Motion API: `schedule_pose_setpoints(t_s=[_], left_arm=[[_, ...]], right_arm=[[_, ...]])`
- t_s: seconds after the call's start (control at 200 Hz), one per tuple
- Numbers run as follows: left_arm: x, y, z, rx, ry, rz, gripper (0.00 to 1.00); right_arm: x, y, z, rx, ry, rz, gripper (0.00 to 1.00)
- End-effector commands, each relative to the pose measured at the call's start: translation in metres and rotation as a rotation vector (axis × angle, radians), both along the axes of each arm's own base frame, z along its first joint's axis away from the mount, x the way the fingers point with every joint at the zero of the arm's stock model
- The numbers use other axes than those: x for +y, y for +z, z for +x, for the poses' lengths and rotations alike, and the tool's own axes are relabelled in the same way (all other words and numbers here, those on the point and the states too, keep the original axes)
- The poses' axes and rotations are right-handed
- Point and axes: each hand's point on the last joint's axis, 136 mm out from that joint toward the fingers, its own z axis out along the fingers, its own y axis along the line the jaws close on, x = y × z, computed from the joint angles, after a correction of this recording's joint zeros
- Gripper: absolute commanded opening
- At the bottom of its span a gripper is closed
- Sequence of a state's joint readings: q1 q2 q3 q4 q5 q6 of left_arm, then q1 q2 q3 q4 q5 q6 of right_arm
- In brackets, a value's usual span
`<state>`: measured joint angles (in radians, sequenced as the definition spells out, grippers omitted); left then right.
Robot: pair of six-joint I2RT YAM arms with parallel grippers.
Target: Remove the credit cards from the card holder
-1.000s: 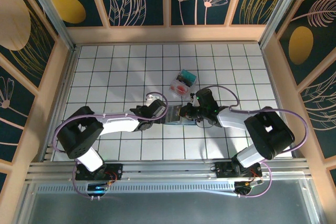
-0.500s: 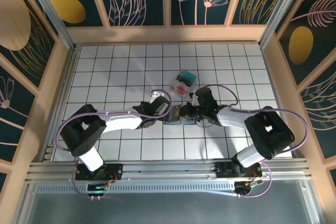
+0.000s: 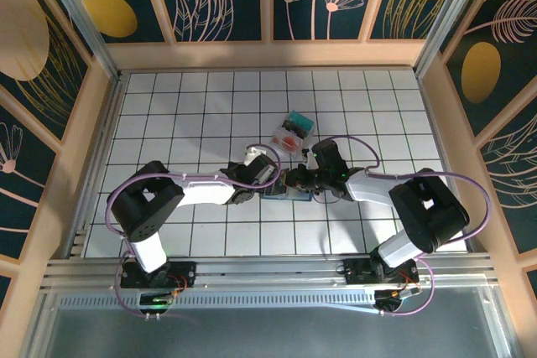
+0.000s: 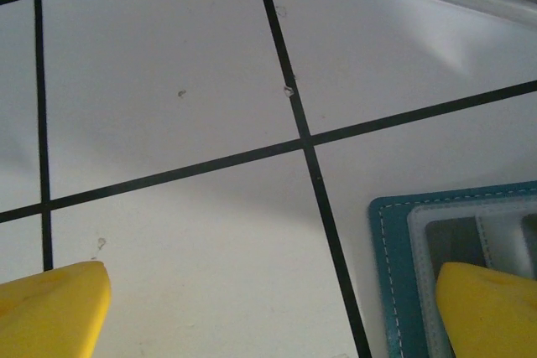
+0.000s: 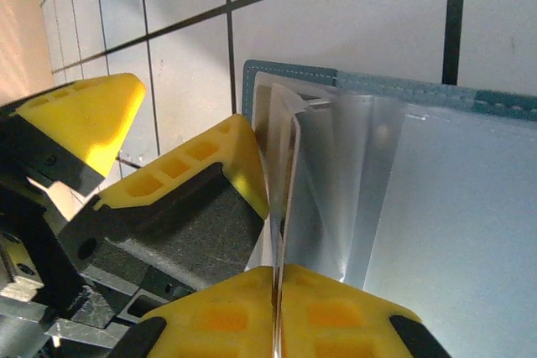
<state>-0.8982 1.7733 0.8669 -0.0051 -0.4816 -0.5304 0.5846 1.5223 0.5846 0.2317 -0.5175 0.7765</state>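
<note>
The white tiled counter [image 3: 168,115] is carrying everything, and the left arm [image 3: 201,192] and right arm [image 3: 377,184] are both reaching inward so that they are meeting near its middle. The teal card holder [image 3: 284,190] is lying flat and opened on the tiles between them; the left wrist view is showing its stitched corner [image 4: 393,274], and the right wrist view its far edge [image 5: 377,81].

The left end effector [image 3: 270,175] is standing released with its jaws spread wide. One yellow finger [image 4: 491,312] is hanging over the holder's corner and the other [image 4: 50,308] over bare tile.

The right end effector [image 5: 277,291] is sitting at the holder's other side with its yellow fingertips clenched together. They are pinching a thin pale sheet [image 5: 289,199] that is standing up out of the holder. I cannot tell whether that sheet is a card or an inner pocket flap.

A small clear plastic box, with a teal part at one end and something red inside, is lying on the tiles just beyond the end effectors, apart from the holder.
</note>
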Motion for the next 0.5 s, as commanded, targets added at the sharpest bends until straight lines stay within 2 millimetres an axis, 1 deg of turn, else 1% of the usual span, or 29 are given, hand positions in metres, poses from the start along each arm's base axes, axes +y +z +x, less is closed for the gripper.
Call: schedule_pose_setpoints(t_s=[0.0, 0.195, 0.31, 0.495], left_arm=[[0.027, -0.019, -0.011, 0.041, 0.017, 0.131, 0.99], [0.033, -0.022, -0.016, 0.051, 0.025, 0.134, 0.99], [0.035, -0.024, -0.017, 0.056, 0.028, 0.138, 0.99], [0.037, -0.025, -0.019, 0.060, 0.031, 0.138, 0.99]], right_arm=[[0.003, 0.004, 0.004, -0.010, -0.008, 0.031, 0.12], [0.000, 0.003, 0.004, -0.008, -0.014, 0.029, 0.13], [-0.002, 0.006, 0.004, -0.016, -0.019, 0.033, 0.18], [-0.006, 0.007, 0.004, -0.022, -0.029, 0.041, 0.18]])
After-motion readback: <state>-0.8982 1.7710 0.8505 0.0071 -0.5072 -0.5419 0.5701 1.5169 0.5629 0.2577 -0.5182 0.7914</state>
